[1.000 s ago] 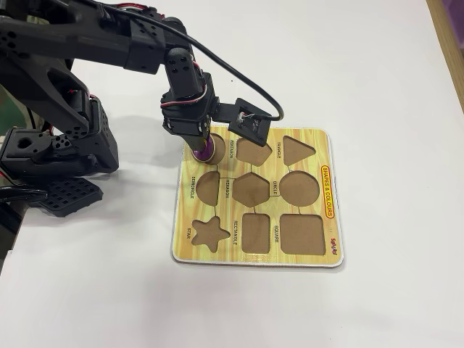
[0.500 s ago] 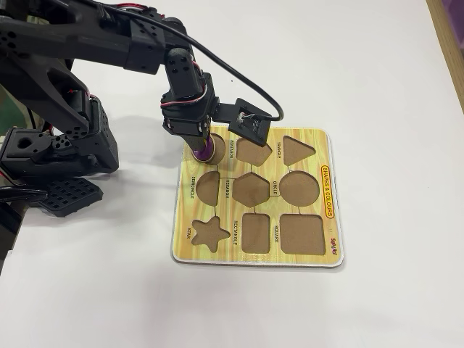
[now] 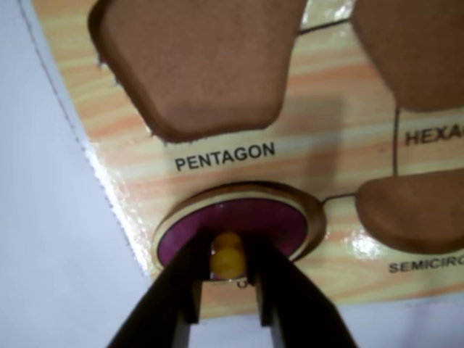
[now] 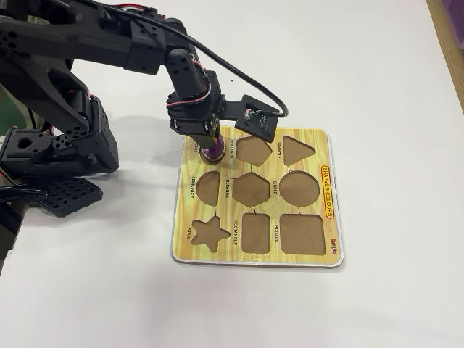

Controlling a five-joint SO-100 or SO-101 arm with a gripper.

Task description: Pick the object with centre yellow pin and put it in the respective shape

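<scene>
Handling: the purple oval piece [image 3: 239,225] is looking like a light, stiff wooden disc with a glossy face; the yellow pin [image 3: 228,255] at its centre is the natural hold, small and rounded, so I judge it could be slipping if pinched off-centre.
Looks: a magenta top, pale wood rim, one yellow knob standing up in the middle.
Claw: the claw [image 3: 228,279] is closing narrowly around the yellow pin, its two dark fingers [image 3: 185,279] pressing on either side in the wrist view.
Place: the piece is sitting in, or just over, the recess at the far left corner of the shape board [image 4: 319,250] in the fixed view, just left of the pentagon cutout [image 3: 196,65]; whether it is lying fully flush I cannot tell, as its right rim is seeming slightly raised.
Board: lying flat on the white desk [image 4: 377,72], with the other recesses, such as the star cutout [image 4: 209,233], standing empty.
Stage: I judge the placing to be nearly done, release pending.
</scene>
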